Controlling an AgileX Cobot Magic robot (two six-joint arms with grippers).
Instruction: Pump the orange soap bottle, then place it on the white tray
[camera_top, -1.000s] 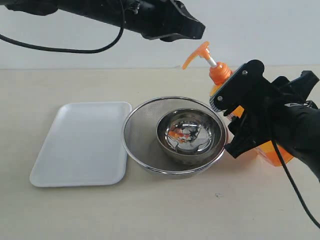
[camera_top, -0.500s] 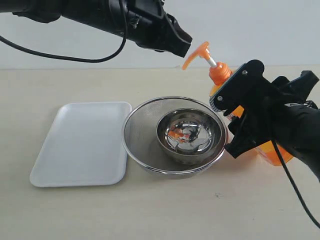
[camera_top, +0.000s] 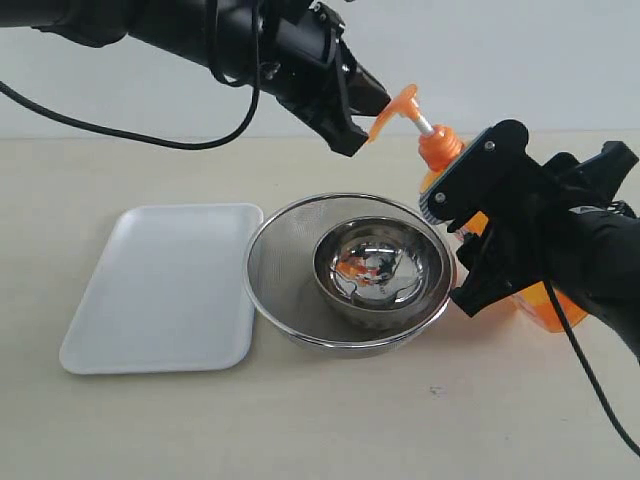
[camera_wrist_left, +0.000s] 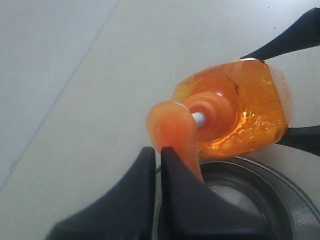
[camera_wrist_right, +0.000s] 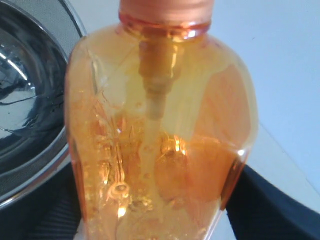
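Broadly, one table (camera_top: 320, 430) carries four things, under two black arms. The left arm (camera_top: 200, 35) slants down from the far left, its left fingers (camera_wrist_left: 145, 200) clenched together against the pump head (camera_top: 400, 105). The right fingers (camera_top: 490, 160) grasp the orange soap bottle (camera_top: 440, 148), which is just right of the mesh strainer (camera_top: 275, 270). The white tray (camera_top: 160, 290) lies left of the strainer, almost touching it. One steel bowl (camera_top: 335, 285) sits inside the strainer. Bare table runs along the near edge.

The tray (camera_top: 160, 290) lies on the table (camera_top: 300, 430) at the left, its right edge just beside the strainer (camera_top: 275, 280) in the middle. A bowl (camera_top: 380, 265) sits inside the strainer. The soap bottle (camera_top: 440, 148) is just right of the strainer, leaning with its pump head (camera_top: 395, 108) toward it
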